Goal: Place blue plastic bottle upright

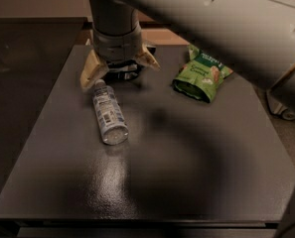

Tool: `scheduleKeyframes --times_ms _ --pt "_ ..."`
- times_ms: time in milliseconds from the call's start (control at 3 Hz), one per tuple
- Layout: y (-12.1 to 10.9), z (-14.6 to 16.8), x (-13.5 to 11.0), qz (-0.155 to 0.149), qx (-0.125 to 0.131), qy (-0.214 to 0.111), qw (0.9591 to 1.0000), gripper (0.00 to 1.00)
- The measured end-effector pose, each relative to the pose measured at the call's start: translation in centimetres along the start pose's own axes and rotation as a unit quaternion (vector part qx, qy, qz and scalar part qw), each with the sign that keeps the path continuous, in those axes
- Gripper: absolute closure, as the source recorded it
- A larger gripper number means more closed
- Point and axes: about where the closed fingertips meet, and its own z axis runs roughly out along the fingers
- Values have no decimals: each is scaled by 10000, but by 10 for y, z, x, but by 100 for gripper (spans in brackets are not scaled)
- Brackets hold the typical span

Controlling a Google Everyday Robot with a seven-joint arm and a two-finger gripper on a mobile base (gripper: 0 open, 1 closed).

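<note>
Blue plastic bottle (pixel 110 114): lying flat, left-centre of dark table (pixel 196 172); long axis runs from the cap, just under the gripper, toward the camera. Gripper (pixel 120 72): fingers spread wide, poised above the cap end, over what seems a dark snack bag (pixel 129 76); green snack bag (pixel 200 76) well apart.

Dim; glare on table (pixel 226 172), shadow beside jaws at far edge

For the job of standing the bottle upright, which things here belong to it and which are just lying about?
Part of the job:
- blue plastic bottle, lying on its side on the table
- gripper, open, at the bottle's far end

Just lying about:
- green snack bag, far right
- dark snack bag, under the gripper
</note>
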Motion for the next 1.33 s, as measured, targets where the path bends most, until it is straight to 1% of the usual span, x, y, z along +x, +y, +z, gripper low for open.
scheduleKeyframes --times_ms 333,667,1000,1333 --pt "19 10 18 9 -82 103 9999 0" --pt "33 25 25 -23 -78 265 9996 0" --pt "45 40 24 -35 -113 420 9990 0" --pt "51 51 22 37 -132 529 9985 0"
